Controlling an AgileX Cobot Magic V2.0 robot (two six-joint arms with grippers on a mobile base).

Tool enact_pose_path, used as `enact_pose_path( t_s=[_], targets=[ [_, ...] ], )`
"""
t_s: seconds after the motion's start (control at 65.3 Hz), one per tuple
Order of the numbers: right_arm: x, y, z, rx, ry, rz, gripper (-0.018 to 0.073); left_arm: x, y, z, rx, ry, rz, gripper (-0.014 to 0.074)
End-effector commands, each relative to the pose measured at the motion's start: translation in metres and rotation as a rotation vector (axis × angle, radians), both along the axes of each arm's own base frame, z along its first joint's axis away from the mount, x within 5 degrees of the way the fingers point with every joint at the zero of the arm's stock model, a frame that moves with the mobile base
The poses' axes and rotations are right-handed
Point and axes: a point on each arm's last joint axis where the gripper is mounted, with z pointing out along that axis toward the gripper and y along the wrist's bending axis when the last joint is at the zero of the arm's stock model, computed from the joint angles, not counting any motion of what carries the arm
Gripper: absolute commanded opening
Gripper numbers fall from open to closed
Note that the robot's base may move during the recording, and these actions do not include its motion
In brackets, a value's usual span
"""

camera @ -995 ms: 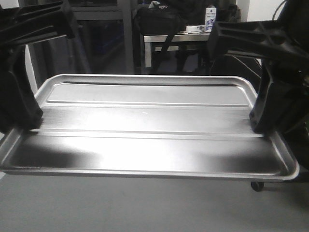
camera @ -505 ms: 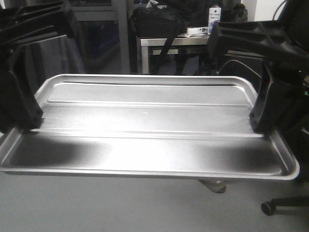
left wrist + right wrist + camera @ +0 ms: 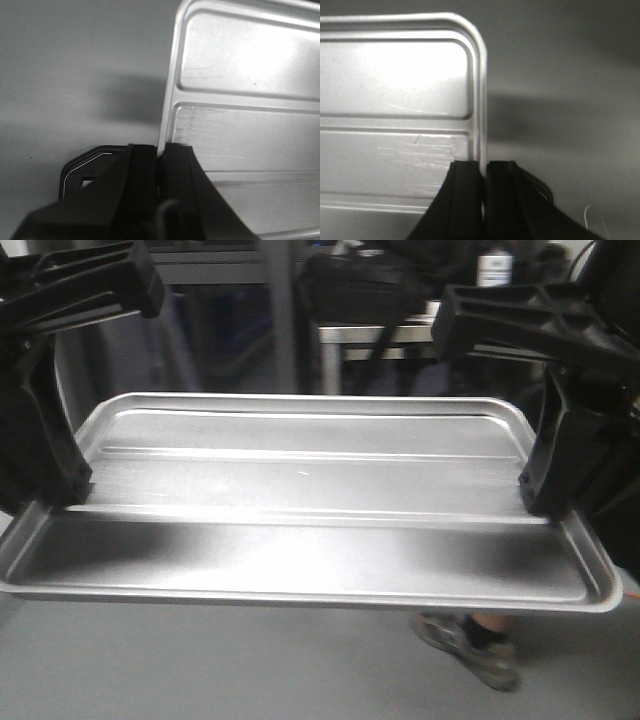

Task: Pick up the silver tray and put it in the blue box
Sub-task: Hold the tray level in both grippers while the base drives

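Note:
The silver tray (image 3: 300,510) fills the front view, held level in the air above a grey floor. My left gripper (image 3: 62,495) is shut on the tray's left rim. My right gripper (image 3: 545,502) is shut on its right rim. In the left wrist view the black jaws pinch the rim of the tray (image 3: 250,100) at my left gripper (image 3: 160,152). In the right wrist view the jaws of my right gripper (image 3: 484,167) clamp the rim of the tray (image 3: 395,100). The blue box is out of view.
A person's foot in a grey shoe (image 3: 470,645) stands on the floor under the tray's front right corner. Behind the tray are a dark cabinet (image 3: 220,320) and a table (image 3: 375,340) with a black bag and a white bottle.
The background has slid to the right behind the tray. A chair castor has left view and a person's shoe now shows below the tray. Both grips are unchanged.

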Motion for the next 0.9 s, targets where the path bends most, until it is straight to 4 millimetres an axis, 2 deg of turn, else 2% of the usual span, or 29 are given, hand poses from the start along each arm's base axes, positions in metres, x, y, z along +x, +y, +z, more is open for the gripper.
enact_pose_path(
  t_s=[0.0,0.888],
  targets=[
    [0.0012,-0.0102,0.0101,-0.067,-0.045,-0.001,0.0052,0.0011,0.0079,0.0105,0.037,-0.043,0.01,-0.0104],
    [-0.0006,-0.013,0.0088,-0.095,-0.02,-0.013,0.0052,0.0011,0.0079,0.0105,0.037,-0.043,0.01,-0.0104]
  ],
)
